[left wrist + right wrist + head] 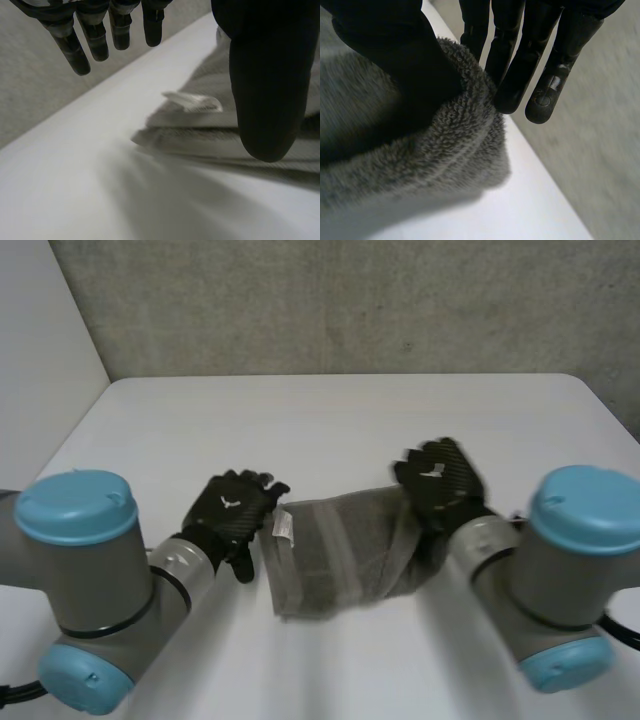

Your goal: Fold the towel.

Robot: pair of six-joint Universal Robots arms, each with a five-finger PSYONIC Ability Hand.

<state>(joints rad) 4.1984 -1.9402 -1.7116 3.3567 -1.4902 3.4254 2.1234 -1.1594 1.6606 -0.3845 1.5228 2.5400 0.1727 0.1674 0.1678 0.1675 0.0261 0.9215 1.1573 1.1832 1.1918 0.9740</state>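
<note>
The grey towel (335, 550) lies folded on the white worktop (330, 430), between the two hands. The right hand (440, 480) has the towel's right end raised — thumb and fingers (512, 75) pinching the pile. The left hand (232, 512) hovers just beside the edge that bears the label (283, 528) — its fingers (70, 50) released and straight.

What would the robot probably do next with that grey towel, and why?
Probably the right hand should carry its end of the towel across toward the label end. It pinches that raised edge, while the left hand hangs open beside the label end, holding nothing.
</note>
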